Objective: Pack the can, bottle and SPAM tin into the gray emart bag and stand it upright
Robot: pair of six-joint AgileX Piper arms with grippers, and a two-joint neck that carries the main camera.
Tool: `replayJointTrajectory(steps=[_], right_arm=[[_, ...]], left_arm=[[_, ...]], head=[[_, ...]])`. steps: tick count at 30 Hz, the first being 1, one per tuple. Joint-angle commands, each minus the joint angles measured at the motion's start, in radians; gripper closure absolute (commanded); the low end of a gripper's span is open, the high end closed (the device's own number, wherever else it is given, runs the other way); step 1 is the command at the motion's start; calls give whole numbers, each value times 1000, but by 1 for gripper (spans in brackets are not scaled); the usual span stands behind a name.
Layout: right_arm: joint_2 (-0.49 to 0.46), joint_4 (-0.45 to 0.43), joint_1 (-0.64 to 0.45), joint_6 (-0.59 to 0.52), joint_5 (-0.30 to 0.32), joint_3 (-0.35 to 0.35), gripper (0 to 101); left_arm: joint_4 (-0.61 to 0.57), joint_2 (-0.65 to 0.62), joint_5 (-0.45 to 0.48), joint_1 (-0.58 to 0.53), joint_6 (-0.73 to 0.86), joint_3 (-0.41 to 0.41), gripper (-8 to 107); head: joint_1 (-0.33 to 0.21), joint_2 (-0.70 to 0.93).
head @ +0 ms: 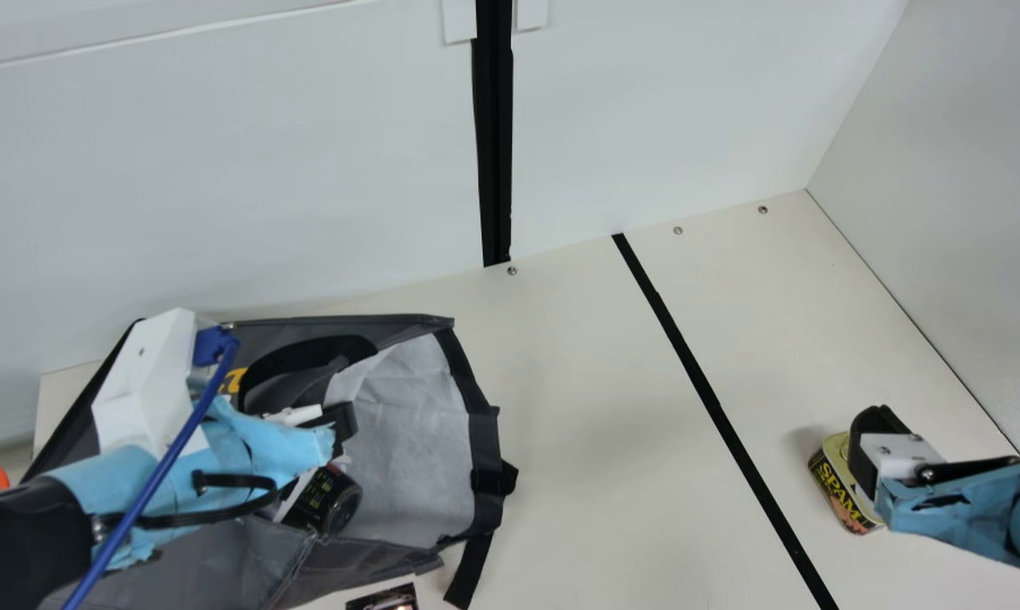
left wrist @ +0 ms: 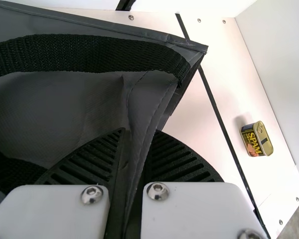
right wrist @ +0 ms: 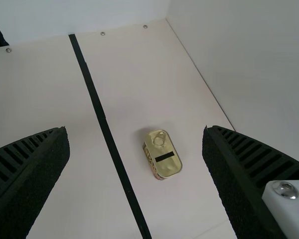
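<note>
SPAM tin: standing on the table (head: 629, 364), lid facing up, SPAM label (head: 840, 491) showing on its side; the tin (right wrist: 163, 154) is sitting between the black strip and the right side wall.
Right gripper: hovering over the tin, the gripper (head: 859, 449) is holding nothing; its fingers (right wrist: 40, 174) are spreading wide apart, the tin lying in view between them, not touching.
Bag: lying on its side at the table's left, the gray bag (head: 412, 440) is opening toward the right arm, pale lining showing.
Left gripper: at the bag's mouth, the gripper (head: 342, 421) is pinching a fold of gray cloth (left wrist: 139, 144) between closed-up fingers.
Bag handle: black handle (head: 311, 349) is looping above the mouth.
Dark container: lying inside the mouth, the container (head: 328, 500) is pointing its round end outward; can or bottle, cannot tell.
Black strip: running (head: 713, 407) across the table between bag and tin.
</note>
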Motion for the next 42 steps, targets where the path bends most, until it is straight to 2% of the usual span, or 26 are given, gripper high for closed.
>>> replayJointTrajectory(steps=[1,11,22,28,42], right_arm=[[4,1,-8,-16,1,3,6],[37,20,-36,-63,1,25,6],[67,37,31,17,1,81,6],[86,50,47,24,1,102,6],[143,96,10,-61,1,148,6]], left_arm=[[0,0,0,0,0,0,107],[0,0,0,0,0,0,107],[0,0,0,0,0,0,107],[0,0,0,0,0,0,107],[0,0,0,0,0,0,107]], head=[[-23,-2],[-23,-2],[-23,-2],[-23,-2],[-23,-2]])
